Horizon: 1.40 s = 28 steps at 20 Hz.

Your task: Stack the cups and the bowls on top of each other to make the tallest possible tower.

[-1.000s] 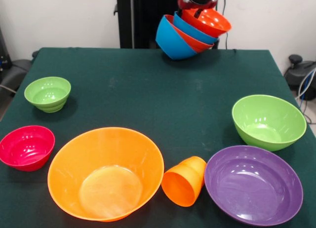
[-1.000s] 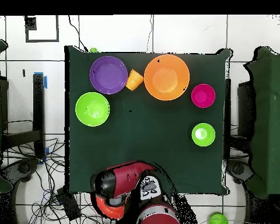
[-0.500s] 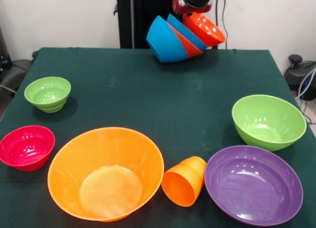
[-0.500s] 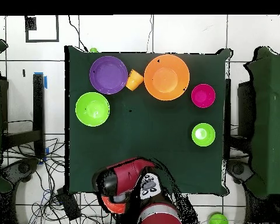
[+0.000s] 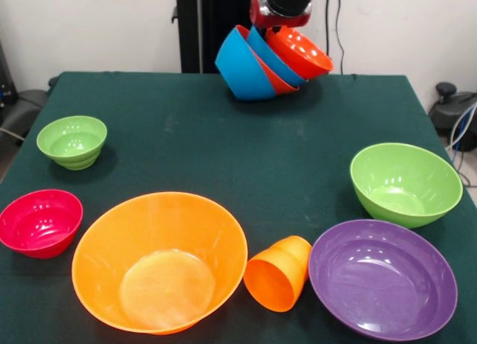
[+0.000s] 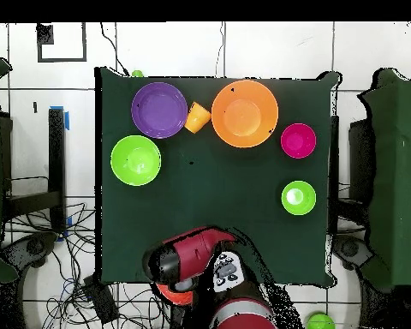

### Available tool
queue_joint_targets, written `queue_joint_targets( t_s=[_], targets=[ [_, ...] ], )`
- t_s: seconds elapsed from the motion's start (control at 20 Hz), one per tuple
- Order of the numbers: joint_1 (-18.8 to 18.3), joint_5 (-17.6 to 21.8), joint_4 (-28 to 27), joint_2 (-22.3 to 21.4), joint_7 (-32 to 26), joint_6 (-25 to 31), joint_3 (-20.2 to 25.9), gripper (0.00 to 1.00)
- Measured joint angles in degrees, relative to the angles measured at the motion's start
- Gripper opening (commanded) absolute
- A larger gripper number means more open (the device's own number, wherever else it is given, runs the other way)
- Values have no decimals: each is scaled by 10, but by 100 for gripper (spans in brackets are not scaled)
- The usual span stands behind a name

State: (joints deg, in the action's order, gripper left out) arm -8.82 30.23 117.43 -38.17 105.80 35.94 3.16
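My gripper [image 5: 285,30] is shut on a nested stack of bowls [image 5: 261,61]: blue outermost, then red-orange, blue, and red-orange innermost. It holds the stack tilted in the air over the table's far edge. In the overhead view the arm [image 6: 192,261] covers most of the stack. A large orange bowl [image 5: 159,260] stands at the near side. The small orange cup [image 5: 279,272] lies on its side between it and the purple bowl [image 5: 382,278]. A large green bowl [image 5: 405,183] is at the right. A small green bowl [image 5: 71,141] and a magenta bowl [image 5: 40,222] are at the left.
The dark green table [image 5: 238,143] has open cloth between the held stack and the near row of bowls. The black pedestal [image 5: 205,27] stands behind the far edge. Cables and a small green thing [image 6: 318,322] lie on the floor.
The arm has carried the tilted stack to the left in the front view and a little further in over the table. The other bowls and the cup have not moved.
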Motion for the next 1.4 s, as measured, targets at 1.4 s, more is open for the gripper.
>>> queue_joint_targets(
  t_s=[1.4],
  targets=[
    [-114, 226, -131, 62, -26, 22, 39, 0]
  ],
)
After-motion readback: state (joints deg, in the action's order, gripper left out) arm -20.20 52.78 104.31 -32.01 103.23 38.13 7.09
